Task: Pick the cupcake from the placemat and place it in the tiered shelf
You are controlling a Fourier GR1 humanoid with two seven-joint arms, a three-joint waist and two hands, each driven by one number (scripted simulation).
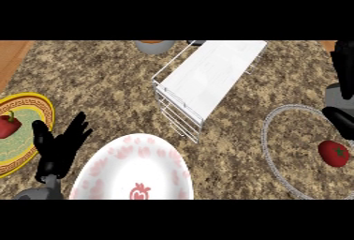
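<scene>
Granite counter [104, 84]: left hand [59, 145] rests open at near left; right hand [342, 105], fingers unreadable, hangs at the right edge above a red fruit [334, 153] on the placemat [276, 117]. No cupcake visible; wire shelf [200, 89] waits. Pick apparently pending.

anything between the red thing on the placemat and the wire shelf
Nothing visible. The red item lies on the round placemat at the right, and only the mat's rim and bare counter lie between it and the tiered shelf. The white plate sits lower, off that line.
</scene>
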